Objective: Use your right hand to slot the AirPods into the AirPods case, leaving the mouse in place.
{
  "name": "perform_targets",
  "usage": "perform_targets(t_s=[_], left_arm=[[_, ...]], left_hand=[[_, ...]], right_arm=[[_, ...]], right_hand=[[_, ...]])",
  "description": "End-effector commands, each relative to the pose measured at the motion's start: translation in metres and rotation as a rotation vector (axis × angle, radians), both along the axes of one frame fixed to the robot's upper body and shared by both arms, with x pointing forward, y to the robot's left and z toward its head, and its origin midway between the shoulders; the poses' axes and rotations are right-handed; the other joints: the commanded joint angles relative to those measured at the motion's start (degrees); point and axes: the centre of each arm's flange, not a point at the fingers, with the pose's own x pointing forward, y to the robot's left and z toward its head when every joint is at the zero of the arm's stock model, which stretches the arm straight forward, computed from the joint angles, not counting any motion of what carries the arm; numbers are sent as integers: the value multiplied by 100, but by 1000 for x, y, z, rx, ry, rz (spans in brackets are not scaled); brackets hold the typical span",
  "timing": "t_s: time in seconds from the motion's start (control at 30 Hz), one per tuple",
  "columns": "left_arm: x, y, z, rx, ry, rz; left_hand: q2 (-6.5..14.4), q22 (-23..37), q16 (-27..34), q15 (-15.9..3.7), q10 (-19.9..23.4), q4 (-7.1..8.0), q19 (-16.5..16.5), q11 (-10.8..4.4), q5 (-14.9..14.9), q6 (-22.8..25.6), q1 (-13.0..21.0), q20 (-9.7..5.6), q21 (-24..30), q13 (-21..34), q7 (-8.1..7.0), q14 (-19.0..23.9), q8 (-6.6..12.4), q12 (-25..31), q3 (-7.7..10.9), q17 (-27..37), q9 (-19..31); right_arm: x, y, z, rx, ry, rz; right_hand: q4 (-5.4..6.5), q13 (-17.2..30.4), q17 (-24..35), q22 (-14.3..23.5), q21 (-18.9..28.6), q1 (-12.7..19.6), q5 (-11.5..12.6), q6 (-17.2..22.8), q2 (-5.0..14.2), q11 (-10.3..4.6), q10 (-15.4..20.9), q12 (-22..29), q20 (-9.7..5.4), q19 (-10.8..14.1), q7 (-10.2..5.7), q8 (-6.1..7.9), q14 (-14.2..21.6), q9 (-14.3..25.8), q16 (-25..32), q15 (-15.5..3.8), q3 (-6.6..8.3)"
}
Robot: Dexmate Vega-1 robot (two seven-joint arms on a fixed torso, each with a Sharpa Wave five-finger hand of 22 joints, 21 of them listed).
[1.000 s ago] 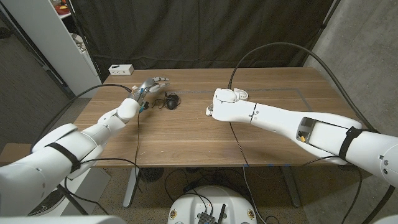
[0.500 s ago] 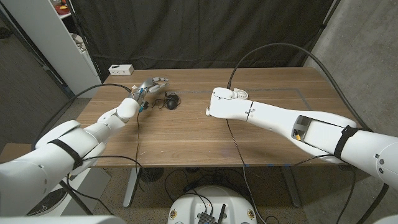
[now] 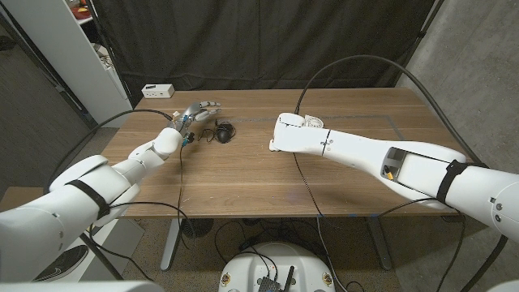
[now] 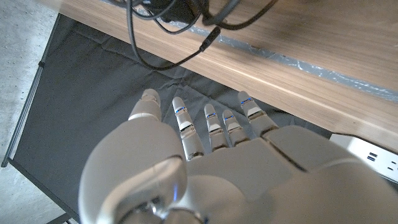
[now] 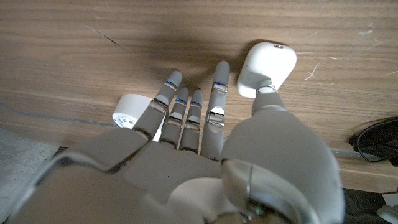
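Right hand [image 5: 205,149], empty and fingers spread, has edged slightly leftward and now hovers over the white AirPods case [image 5: 266,68], thumb tip touching it; grasp not yet made. Mouse [image 3: 224,131] undisturbed near the open left hand [image 3: 197,113].

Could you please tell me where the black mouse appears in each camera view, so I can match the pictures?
Head view: the mouse lies on the table's left half, beside the left hand.
Left wrist view: probably the dark shape with cables, beyond the fingertips.
Right wrist view: probably the dark cabled shape, on the thumb's side, partly cut off.
Shared landmark: the wooden table.
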Motion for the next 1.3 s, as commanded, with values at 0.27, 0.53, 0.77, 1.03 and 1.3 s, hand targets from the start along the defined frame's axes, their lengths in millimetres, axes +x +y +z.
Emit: perform_targets(t_s=[0.27, 0.53, 0.77, 1.03, 1.3], left_arm=[[-2, 1, -8, -21, -6, -6], [-10, 3, -5, -29, -53, -18], [-16, 2, 0, -35, -87, -32], [-29, -1, 6, -96, -143, -86], [-45, -3, 12, -140, -179, -145]], left_hand=[[-21, 8, -27, -208, 26, -28, -13, -33, -39, 28, 17, 3, 23, 25, 11, 35, 19, -12, -11, 9, 5], [-21, 9, -24, -204, 23, -23, -15, -32, -55, -46, -2, 1, 23, 24, -22, 39, -10, -14, -16, 10, 4], [-33, 9, -18, -165, 25, -31, -6, -15, -63, -95, -4, -10, 27, 23, -49, 60, -26, -14, -19, 9, 2], [-47, 6, 34, 215, 116, -47, 69, -19, -79, -972, -21, 23, 52, 7, -199, 280, -187, 1, -22, 18, -26], [-6, 7, 69, 243, 184, -11, 225, 10, -81, -1433, -78, 111, 102, 8, -212, 516, -161, 13, -16, 24, -54]], right_arm=[[-5, 2, 0, 14, -32, 17], [-25, -14, 18, 101, -76, -11], [-46, -26, 35, 186, -166, 11], [-60, -59, 32, 342, -351, -21], [-70, -88, 24, 557, -535, 56]], right_hand=[[191, 103, 119, 15, 53, 111, -27, -873, -102, -55, -222, -72, -15, 118, -93, 35, 12, 540, 78, -53, -29], [386, 162, 143, 15, -59, -375, -65, -1419, -94, 31, -609, -169, 135, -142, -21, -147, -209, 666, -25, 138, -172], [452, 180, 158, 7, -36, -561, -63, -1647, -25, 77, -656, -150, 8, -73, -221, -251, -249, 678, -45, 157, -198], [507, 213, 220, -10, -54, -799, -19, -2422, 213, -129, -637, -100, -506, -54, -681, -528, -253, 532, -25, -399, -154], [390, 242, 254, -24, -177, -767, 14, -2666, 330, -315, -738, -110, -710, -345, -1095, -503, -371, 389, -48, -699, -59]])
